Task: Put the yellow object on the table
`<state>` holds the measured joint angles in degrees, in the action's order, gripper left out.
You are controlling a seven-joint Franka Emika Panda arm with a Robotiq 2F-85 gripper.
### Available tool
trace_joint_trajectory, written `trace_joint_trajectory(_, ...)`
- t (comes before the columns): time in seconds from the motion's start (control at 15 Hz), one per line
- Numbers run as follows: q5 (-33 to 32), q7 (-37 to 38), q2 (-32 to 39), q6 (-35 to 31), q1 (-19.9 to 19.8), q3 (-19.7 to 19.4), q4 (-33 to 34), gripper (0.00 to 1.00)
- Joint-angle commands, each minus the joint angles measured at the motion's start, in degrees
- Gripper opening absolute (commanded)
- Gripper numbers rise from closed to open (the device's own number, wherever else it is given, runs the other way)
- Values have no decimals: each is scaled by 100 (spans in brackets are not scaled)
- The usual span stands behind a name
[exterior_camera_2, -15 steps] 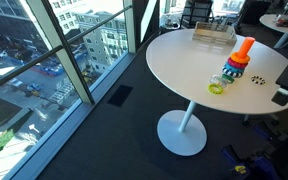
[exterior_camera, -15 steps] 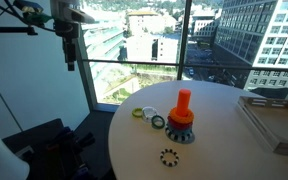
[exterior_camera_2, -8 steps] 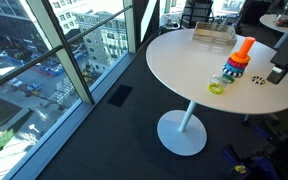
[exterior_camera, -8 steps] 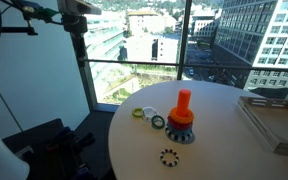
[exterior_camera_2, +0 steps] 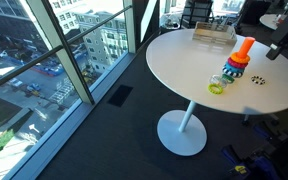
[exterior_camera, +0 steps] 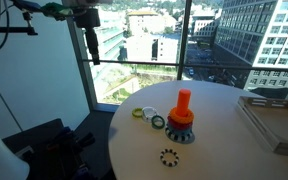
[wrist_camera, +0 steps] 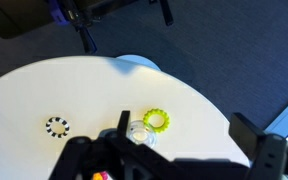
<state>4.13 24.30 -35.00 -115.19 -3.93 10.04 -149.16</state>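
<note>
The yellow object [exterior_camera: 181, 117] is a yellow-green ring lying loose by a clear ring on the round white table [exterior_camera: 219, 150]. It also shows in an exterior view [exterior_camera_2: 236, 62]. In the wrist view the stack is almost hidden under the gripper body. My gripper [exterior_camera: 91, 52] hangs high above the table's edge, near the loose rings. It is open and empty. In the wrist view [wrist_camera: 174, 160] its fingers stand wide apart.
The yellow-green ring [wrist_camera: 157, 120], a clear ring [wrist_camera: 139, 132] and a black-and-white gear [wrist_camera: 57, 126] lie on the table near the stack. A flat grey tray [exterior_camera: 274, 120] sits at the far side. Tall windows stand beside the table.
The gripper has moved sideways toward the table, still high and open. Nothing on the table has moved.
</note>
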Motion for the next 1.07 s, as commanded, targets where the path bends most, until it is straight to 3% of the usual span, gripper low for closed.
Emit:
trace_joint_trajectory(0.0, -298, 373, 82, -323, -240, -56, 65, 100)
trace_joint_trajectory(0.47, -661, 694, 533, -699, -677, -208, 394, 100)
trace_joint_trajectory(1.0, -672, 527, 1538, -1113, -749, -637, 904, 100)
